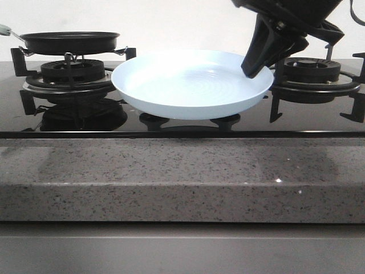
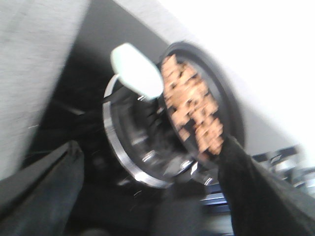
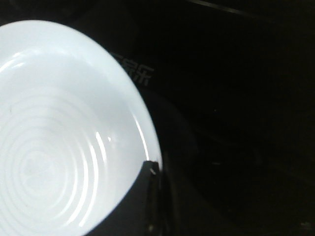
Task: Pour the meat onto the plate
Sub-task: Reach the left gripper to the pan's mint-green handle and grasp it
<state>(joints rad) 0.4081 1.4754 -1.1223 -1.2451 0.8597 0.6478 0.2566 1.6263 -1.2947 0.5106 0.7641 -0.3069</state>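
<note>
1. Plate [image 1: 191, 85] sits in the middle of the black glass hob, between the left burner [image 1: 71, 74] and the right burner [image 1: 311, 71], raised slightly off the glass; it holds nothing yet. A judgement: it is lifted or braced there so the pan can be brought over it.

2. Right gripper [image 1: 256, 67] comes down from the upper right and meets the plate's right rim. In the right wrist view one dark finger [image 3: 147, 196] laps over the rim edge; it appears clamped on the rim, though the second finger is hidden, so this is likely rather than certain.

3. Meat [image 2: 192, 105] lies in the black frying pan [image 1: 69, 41], a loose reddish-brown heap across its floor. The pan rests on the far-left burner, its pale handle [image 2: 135, 69] pointing left, well apart from the plate.

4. Left gripper [image 2: 150, 196] is out of the front view. Its wrist view, blurred, shows two dark fingers spread wide apart with nothing between them, aimed toward the pan and handle.

5. Next step, as I judge it: take the handle, carry the pan rightward and tip it over the plate.
</note>
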